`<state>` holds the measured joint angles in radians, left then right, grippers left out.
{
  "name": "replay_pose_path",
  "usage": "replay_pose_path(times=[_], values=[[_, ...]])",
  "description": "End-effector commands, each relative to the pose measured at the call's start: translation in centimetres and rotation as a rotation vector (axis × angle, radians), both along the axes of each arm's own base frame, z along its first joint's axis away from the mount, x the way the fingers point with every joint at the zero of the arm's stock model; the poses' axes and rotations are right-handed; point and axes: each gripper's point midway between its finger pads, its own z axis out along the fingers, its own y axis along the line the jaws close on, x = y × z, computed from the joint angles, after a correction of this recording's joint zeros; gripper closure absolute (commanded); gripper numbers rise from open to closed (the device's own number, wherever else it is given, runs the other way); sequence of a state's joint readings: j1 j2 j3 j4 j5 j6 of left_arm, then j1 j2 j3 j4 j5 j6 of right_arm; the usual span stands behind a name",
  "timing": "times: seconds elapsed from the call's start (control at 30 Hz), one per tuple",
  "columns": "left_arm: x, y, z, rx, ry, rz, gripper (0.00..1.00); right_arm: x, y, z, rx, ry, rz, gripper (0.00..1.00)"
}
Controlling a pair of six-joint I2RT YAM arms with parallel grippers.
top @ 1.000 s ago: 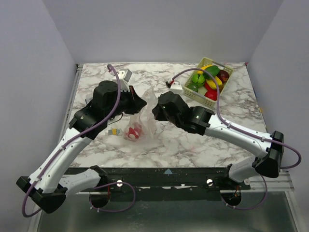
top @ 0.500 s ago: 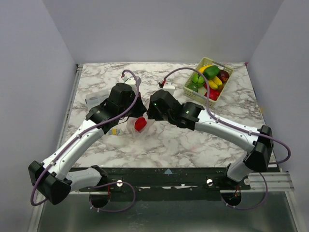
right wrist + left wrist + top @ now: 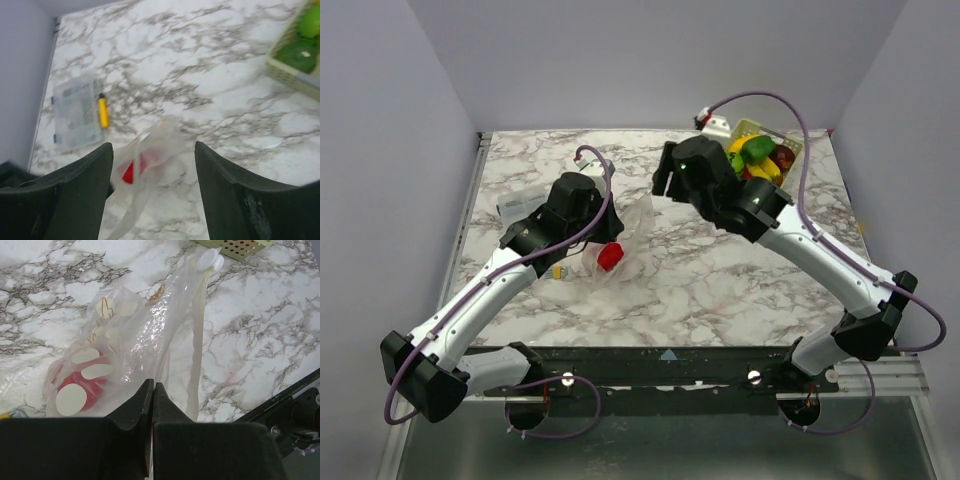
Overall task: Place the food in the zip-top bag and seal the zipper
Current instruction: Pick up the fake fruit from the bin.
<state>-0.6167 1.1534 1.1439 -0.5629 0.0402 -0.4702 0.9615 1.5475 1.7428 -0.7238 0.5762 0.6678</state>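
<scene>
The clear zip-top bag hangs from my left gripper above the marble table with one red food piece inside. My left gripper is shut on the bag's edge; in the left wrist view the jaws meet on the film, with the red food behind it. The zipper runs up to a white slider. My right gripper is open and empty, apart from the bag and near the basket. In the right wrist view the bag shows between its spread fingers.
A pale-green lattice basket at the back right holds more food, green, yellow and red. A flat clear packet and a small yellow item lie left of the bag. The table's left edge meets the wall.
My right gripper has opened, let go of the bag and drawn back toward the basket. The bag, held up between both grippers before, now hangs from my left gripper alone.
</scene>
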Motion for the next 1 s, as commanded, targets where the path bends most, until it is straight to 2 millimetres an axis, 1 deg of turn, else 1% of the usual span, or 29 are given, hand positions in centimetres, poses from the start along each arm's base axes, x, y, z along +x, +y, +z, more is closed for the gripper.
replay_pose_path(times=[0.0,0.1,0.13,0.2,0.23,0.3,0.33,0.4,0.47,0.5,0.53,0.57,0.6,0.63,0.7,0.77,0.9,0.97], values=[[-0.1,-0.2,-0.2,0.005,-0.014,-0.027,1.0,4.3,-7.7,-0.2,-0.006,-0.004,-0.173,0.31],[-0.2,-0.1,-0.2,0.001,-0.021,-0.028,1.0,6.5,-11.5,-1.2,0.034,0.003,-0.264,0.31],[-0.2,-0.1,-0.4,0.003,-0.019,-0.027,1.0,7.4,-13.2,-1.7,0.035,0.012,-0.307,0.31],[-0.1,0.0,-0.5,0.005,-0.018,-0.024,1.0,9.1,-15.8,-3.2,0.03,0.032,-0.363,0.31],[-0.2,-0.1,-0.4,0.003,-0.019,-0.027,1.0,10.1,-17.3,-4.3,0.021,0.061,-0.391,0.31],[-0.2,-0.2,-0.4,0.001,-0.016,-0.029,1.0,11.8,-19.3,-7.2,-0.001,0.141,-0.411,0.32],[-0.2,-0.3,-0.4,-0.004,-0.012,-0.033,1.0,12.7,-20.5,-8.8,-0.025,0.19,-0.434,0.34],[-0.3,-0.5,-0.5,-0.008,-0.005,-0.04,1.0,14.0,-22.4,-11.1,-0.106,0.251,-0.485,0.36],[-0.3,-0.6,-0.7,-0.009,0.001,-0.044,1.0,15.0,-23.6,-13.0,-0.208,0.289,-0.527,0.36],[-0.3,-0.6,-0.7,-0.008,0.004,-0.046,1.0,15.5,-24.0,-13.6,-0.246,0.302,-0.54,0.36],[-0.3,-0.7,-0.8,-0.008,0.009,-0.047,1.0,15.8,-24.4,-14.6,-0.289,0.328,-0.551,0.36],[-0.4,-0.8,-0.9,-0.011,0.013,-0.051,1.0,16.3,-24.7,-15.1,-0.321,0.342,-0.562,0.36],[-0.4,-0.8,-0.9,-0.013,0.018,-0.055,1.0,16.4,-25.2,-16.1,-0.362,0.368,-0.578,0.36],[-0.5,-1.0,-0.9,-0.019,0.022,-0.06,1.0,16.6,-25.6,-16.7,-0.393,0.386,-0.592,0.36],[-0.6,-1.2,-0.9,-0.026,0.029,-0.07,1.0,16.7,-26.3,-18.5,-0.457,0.419,-0.616,0.34],[-0.6,-1.3,-1.0,-0.028,0.033,-0.073,1.0,16.8,-26.7,-19.7,-0.492,0.436,-0.631,0.31],[-0.7,-1.4,-1.0,-0.031,0.036,-0.077,1.0,16.7,-27.2,-21.5,-0.532,0.458,-0.649,0.31],[-0.7,-1.4,-1.1,-0.028,0.038,-0.075,1.0,16.5,-27.7,-22.4,-0.561,0.474,-0.665,0.3]])
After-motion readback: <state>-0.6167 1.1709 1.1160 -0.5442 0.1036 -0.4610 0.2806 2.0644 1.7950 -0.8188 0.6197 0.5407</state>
